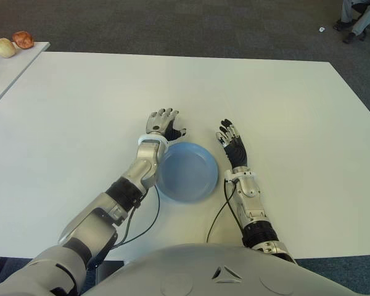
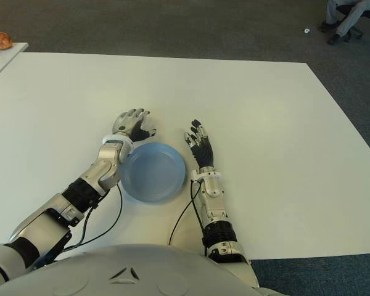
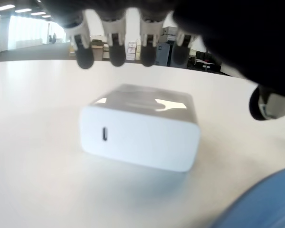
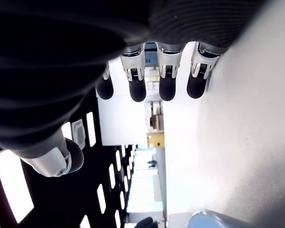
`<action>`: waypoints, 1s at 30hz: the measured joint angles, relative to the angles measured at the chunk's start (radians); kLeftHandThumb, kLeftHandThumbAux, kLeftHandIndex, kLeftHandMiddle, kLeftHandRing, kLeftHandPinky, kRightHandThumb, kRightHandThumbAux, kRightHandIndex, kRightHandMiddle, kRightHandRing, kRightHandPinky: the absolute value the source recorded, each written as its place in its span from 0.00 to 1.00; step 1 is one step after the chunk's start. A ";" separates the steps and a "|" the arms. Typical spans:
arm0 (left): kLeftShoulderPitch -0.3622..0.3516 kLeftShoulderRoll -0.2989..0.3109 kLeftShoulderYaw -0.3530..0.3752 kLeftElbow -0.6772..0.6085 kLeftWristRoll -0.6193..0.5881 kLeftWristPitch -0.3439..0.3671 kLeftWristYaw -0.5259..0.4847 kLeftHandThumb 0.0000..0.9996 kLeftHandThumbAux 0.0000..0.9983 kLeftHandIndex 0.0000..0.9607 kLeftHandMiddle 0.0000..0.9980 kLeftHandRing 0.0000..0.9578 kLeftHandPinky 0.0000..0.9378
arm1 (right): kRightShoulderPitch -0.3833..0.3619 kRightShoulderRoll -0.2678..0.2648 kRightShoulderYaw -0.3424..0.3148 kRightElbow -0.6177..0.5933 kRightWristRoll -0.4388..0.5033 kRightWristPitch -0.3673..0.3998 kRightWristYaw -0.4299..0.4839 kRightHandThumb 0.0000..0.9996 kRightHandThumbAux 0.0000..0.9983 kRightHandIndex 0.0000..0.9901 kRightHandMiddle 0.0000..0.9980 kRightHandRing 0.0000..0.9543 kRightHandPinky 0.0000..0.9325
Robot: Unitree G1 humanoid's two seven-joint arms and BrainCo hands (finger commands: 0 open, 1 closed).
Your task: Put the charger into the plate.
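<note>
Charger [image 3: 141, 132] lies under open left robot hand [image 1: 164, 123]

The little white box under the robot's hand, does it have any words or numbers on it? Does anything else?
None can be read.
The glossy white block charger: no print, only a small oval port on its near face.
The round pale blue plate: plain.
The white table: plain.
The left hand, open above the charger, and the open right hand: no lettering visible.

I see a white table [image 1: 283, 111] carrying a blue plate [image 1: 188, 172] and, beside it, a white charger [image 3: 140, 126].
</note>
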 measured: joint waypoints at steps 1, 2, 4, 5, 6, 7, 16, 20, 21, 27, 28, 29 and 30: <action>0.000 -0.001 0.001 0.008 -0.002 -0.003 0.005 0.04 0.29 0.00 0.00 0.00 0.00 | 0.000 0.000 0.000 0.000 -0.001 0.000 -0.001 0.00 0.55 0.05 0.10 0.08 0.07; 0.000 -0.001 0.001 0.016 -0.005 -0.006 0.011 0.04 0.29 0.00 0.00 0.00 0.00 | 0.000 0.000 0.000 -0.001 -0.002 0.000 -0.002 0.00 0.55 0.05 0.10 0.08 0.07; 0.001 -0.003 0.001 0.031 -0.011 -0.010 0.021 0.04 0.30 0.00 0.00 0.00 0.00 | 0.002 0.000 0.001 -0.002 -0.003 0.000 -0.004 0.00 0.55 0.05 0.10 0.08 0.07; 0.001 -0.004 0.002 0.039 -0.013 -0.014 0.026 0.04 0.30 0.00 0.00 0.00 0.00 | 0.002 0.000 0.001 -0.003 -0.004 0.000 -0.005 0.00 0.55 0.05 0.10 0.08 0.07; 0.001 -0.006 0.002 0.050 -0.017 -0.016 0.034 0.04 0.30 0.00 0.00 0.00 0.00 | 0.003 0.000 0.001 -0.005 -0.004 0.000 -0.006 0.00 0.55 0.05 0.10 0.08 0.07; 0.001 -0.008 0.003 0.058 -0.020 -0.018 0.043 0.04 0.30 0.00 0.00 0.00 0.00 | 0.005 -0.001 0.002 -0.006 -0.005 0.000 -0.007 0.00 0.55 0.05 0.10 0.08 0.07; -0.002 -0.039 0.024 0.146 -0.048 -0.048 0.130 0.05 0.31 0.00 0.00 0.00 0.00 | 0.017 -0.001 0.004 -0.020 -0.007 0.001 -0.008 0.00 0.55 0.05 0.09 0.07 0.07; -0.007 -0.052 0.028 0.195 -0.054 -0.065 0.175 0.05 0.32 0.00 0.00 0.00 0.00 | 0.026 -0.002 0.007 -0.031 -0.009 0.001 -0.008 0.00 0.55 0.05 0.09 0.07 0.07; -0.010 -0.056 0.028 0.210 -0.057 -0.071 0.188 0.06 0.32 0.00 0.00 0.00 0.00 | 0.029 -0.002 0.007 -0.034 -0.009 0.001 -0.008 0.00 0.55 0.05 0.09 0.07 0.07; -0.027 -0.063 0.029 0.295 -0.067 -0.110 0.255 0.05 0.32 0.00 0.00 0.00 0.00 | 0.043 -0.004 0.009 -0.053 -0.009 0.001 -0.007 0.00 0.55 0.06 0.09 0.07 0.07; -0.031 -0.063 0.029 0.305 -0.068 -0.114 0.260 0.05 0.32 0.00 0.00 0.00 0.00 | 0.045 -0.005 0.010 -0.055 -0.009 0.001 -0.006 0.00 0.55 0.06 0.09 0.07 0.07; -0.034 -0.063 0.030 0.315 -0.069 -0.119 0.266 0.05 0.32 0.00 0.00 0.00 0.00 | 0.046 -0.005 0.010 -0.057 -0.009 0.002 -0.006 0.00 0.55 0.06 0.10 0.07 0.07; -0.037 -0.063 0.030 0.326 -0.069 -0.123 0.271 0.05 0.32 0.00 0.00 0.00 0.00 | 0.048 -0.006 0.010 -0.059 -0.009 0.002 -0.005 0.00 0.55 0.06 0.10 0.07 0.07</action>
